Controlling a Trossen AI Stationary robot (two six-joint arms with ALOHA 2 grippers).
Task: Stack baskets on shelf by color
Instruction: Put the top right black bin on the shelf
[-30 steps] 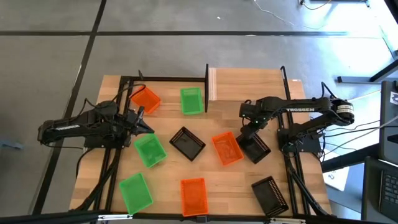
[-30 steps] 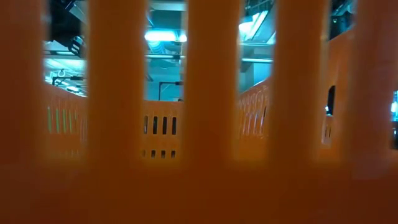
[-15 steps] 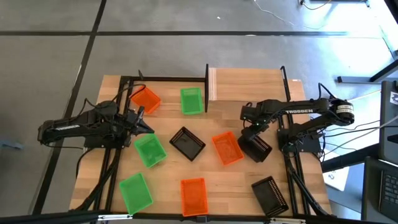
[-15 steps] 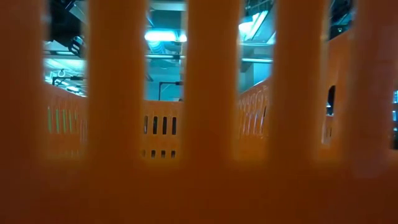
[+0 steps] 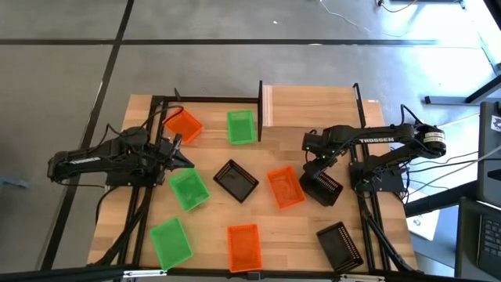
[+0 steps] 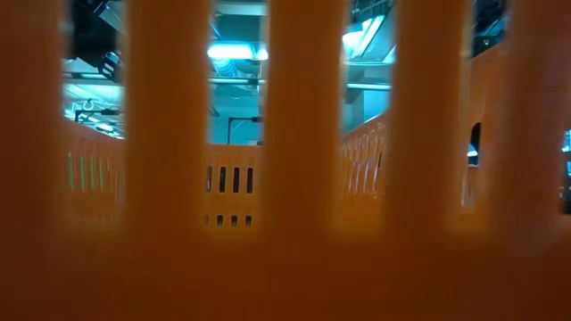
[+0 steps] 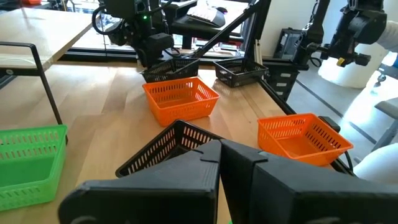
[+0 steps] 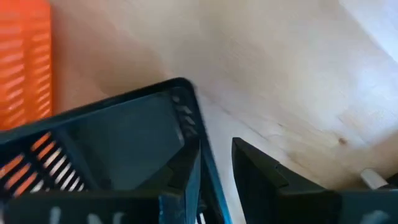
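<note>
Nine baskets lie scattered on the table: orange [image 5: 184, 125], [image 5: 286, 186], [image 5: 243, 247]; green [image 5: 241, 127], [image 5: 189, 189], [image 5: 170, 241]; black [image 5: 236, 180], [image 5: 322, 188], [image 5: 340, 244]. The shelf [image 5: 309, 106] stands at the far edge with nothing on it. My right gripper [image 5: 316, 168] points down, open, over the right-hand black basket [image 8: 118, 137]. One finger is inside its wall and one finger [image 8: 267, 180] outside. My left gripper [image 5: 178, 149] waits shut at the left, above the table. My right gripper stands astride the black basket's side wall [image 8: 198, 155] next to a corner, coming from above. Bare table shows between the wall and the outer finger. Whether the inner finger touches the wall I cannot tell. The basket rests on the table.
The near orange basket's slotted wall [image 6: 285, 267] fills the low view. The shelf's black uprights [image 5: 260, 100], [image 5: 358, 100] rise at its ends. Black frame rails [image 5: 145, 211] run along the table's left and right sides. Bare wood lies between the baskets.
My right gripper has tipped a little and settled slightly lower over the right-hand black basket, its fingers staying open.
</note>
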